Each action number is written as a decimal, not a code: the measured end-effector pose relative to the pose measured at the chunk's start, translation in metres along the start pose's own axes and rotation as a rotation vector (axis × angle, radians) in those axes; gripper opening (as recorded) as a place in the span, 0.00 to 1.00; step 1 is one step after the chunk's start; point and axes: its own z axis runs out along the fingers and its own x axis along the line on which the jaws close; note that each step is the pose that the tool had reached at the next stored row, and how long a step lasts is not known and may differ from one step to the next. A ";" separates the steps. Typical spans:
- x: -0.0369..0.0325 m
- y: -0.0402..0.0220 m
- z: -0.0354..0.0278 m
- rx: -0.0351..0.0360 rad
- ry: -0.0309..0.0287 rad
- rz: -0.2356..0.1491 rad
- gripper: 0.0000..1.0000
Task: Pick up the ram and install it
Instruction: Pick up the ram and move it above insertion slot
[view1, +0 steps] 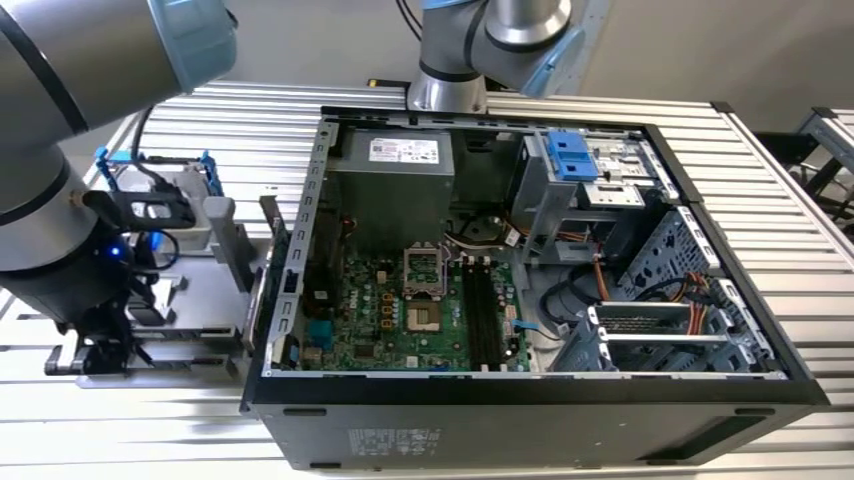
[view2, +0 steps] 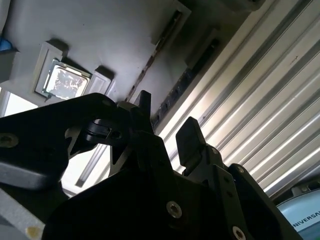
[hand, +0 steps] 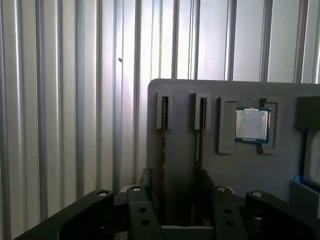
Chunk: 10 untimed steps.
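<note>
Around the work stood a grey, flat plastic holder tray, lying on the ribbed aluminium counter. One square, silver processor chip sat in a recess of that tray, just beside two narrow slots. The thin, flat, dark ram stick stood on edge in one slot, and a second stick of the same kind stood on edge in the neighbouring slot, the two parallel and apart.

The black gripper hung over the tray with its jaws spread and nothing pinched. In the first wrist view both sticks ran toward the gap between its two black fingers. Whether either finger touched a stick could not be told. In the second wrist view the gripper appeared from low down, its own dark body covering much of the tray, with the chip beyond it.

In the exterior view the grey robot arm with pale blue caps reached down at the exterior view's left, over the tray side of the counter. One silver hard drive in a blue bracket stood near it, partly hidden by the arm. One black, open computer case lay well apart toward the exterior view's right, with a green motherboard and long black slots inside; their number was hard to make out.
</note>
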 end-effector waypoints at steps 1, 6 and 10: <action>0.0005 0.0000 0.0013 0.0001 -0.0001 0.002 1.00; 0.0020 -0.0001 0.0074 0.0005 0.0001 0.008 1.00; 0.0023 -0.0003 0.0124 0.0005 0.0010 0.010 1.00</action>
